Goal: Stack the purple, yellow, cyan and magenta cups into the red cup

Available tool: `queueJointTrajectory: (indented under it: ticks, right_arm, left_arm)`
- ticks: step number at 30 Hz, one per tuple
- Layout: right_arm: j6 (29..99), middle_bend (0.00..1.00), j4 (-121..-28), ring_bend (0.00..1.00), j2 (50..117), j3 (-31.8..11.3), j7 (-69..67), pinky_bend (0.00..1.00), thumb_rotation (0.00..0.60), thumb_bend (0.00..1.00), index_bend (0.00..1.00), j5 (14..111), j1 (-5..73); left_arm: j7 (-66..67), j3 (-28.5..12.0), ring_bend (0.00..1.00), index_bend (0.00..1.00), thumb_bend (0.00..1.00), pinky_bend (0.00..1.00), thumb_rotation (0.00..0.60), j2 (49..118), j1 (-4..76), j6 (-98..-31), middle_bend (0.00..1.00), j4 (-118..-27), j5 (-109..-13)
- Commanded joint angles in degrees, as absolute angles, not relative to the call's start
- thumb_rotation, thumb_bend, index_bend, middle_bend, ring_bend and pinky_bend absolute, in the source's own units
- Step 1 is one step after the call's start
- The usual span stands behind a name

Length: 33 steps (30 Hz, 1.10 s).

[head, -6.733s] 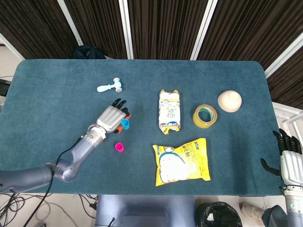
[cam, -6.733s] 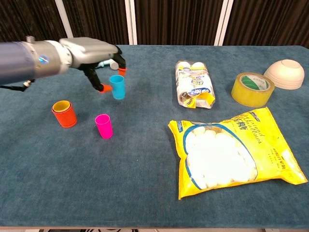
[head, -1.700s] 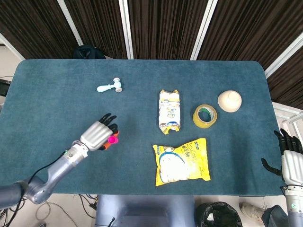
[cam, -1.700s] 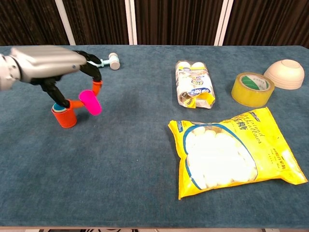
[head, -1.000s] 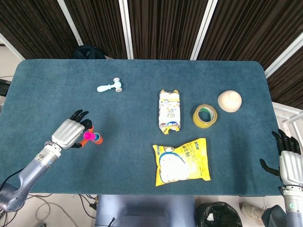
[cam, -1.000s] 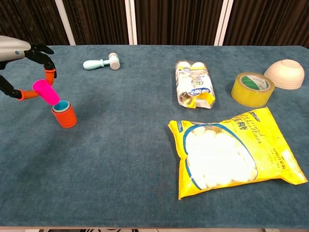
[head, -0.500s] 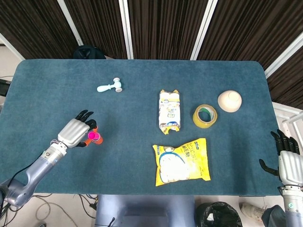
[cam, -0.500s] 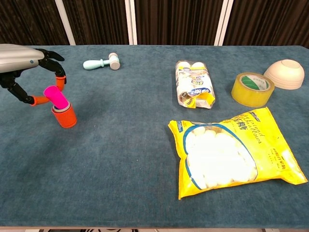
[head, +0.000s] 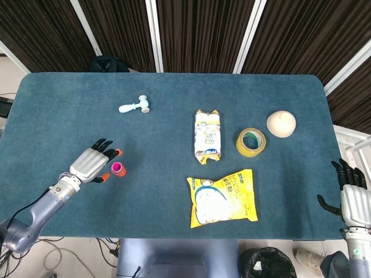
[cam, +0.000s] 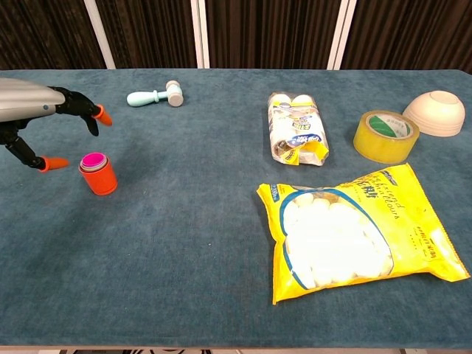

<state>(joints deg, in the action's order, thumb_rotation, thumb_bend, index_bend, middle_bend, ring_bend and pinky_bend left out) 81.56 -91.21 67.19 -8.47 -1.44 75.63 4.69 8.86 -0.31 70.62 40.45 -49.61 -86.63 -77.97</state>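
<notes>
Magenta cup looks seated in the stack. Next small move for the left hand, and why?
Probably draw the left hand back toward the table edge. The magenta cup sits upright inside the red cup, the fingers are spread and clear of it, and no loose cups show on the table.

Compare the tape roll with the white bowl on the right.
The tape roll is yellow, its open centre facing up; the bowl is cream and upside down, a closed dome. The tape roll lies nearer the snack packs; the bowl nearer the table's edge. Both are round and untouched.
</notes>
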Motion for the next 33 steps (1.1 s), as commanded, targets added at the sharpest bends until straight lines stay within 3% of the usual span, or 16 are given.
queueJointTrajectory:
  ticks: [1, 7, 17, 24, 33]
  right_arm:
    - [81.49, 0.04, -91.21, 0.10, 67.22, -8.45, -1.41, 0.00, 0.600, 0.32, 0.11, 75.63, 4.72]
    - [81.39, 0.04, -91.13, 0.10, 67.27, -8.40, -1.42, 0.00, 0.600, 0.32, 0.11, 75.66, 4.77]
    - [80.84, 0.04, -90.55, 0.10, 67.09, -7.71, -1.01, 0.00, 0.600, 0.32, 0.11, 76.75, 5.08]
    - [80.73, 0.04, -90.10, 0.10, 65.96, -6.75, -2.02, 0.00, 0.600, 0.32, 0.11, 79.42, 5.36]
    - [80.60, 0.04, -89.18, 0.10, 65.45, -6.09, -3.58, 0.00, 0.600, 0.32, 0.11, 81.09, 5.57]
  left_arm:
    - [8.94, -1.19, 0.00, 0.09, 0.30, 0.00, 0.600, 69.71, 40.33, -50.63, 0.19, -87.91, -77.47]
    - [8.84, -3.33, 0.00, 0.07, 0.30, 0.00, 0.600, 67.79, 36.01, -61.88, 0.16, -92.04, -79.10]
    - [8.93, 0.07, 0.00, 0.04, 0.28, 0.00, 0.600, 62.20, 20.59, -82.20, 0.07, -101.61, -78.68]
    - [6.13, 2.74, 0.00, 0.04, 0.28, 0.00, 0.600, 59.63, 14.91, -85.53, 0.07, -100.77, -78.44]
    - [0.42, 1.95, 0.00, 0.06, 0.28, 0.00, 0.600, 58.89, 11.87, -87.71, 0.08, -99.57, -78.94]
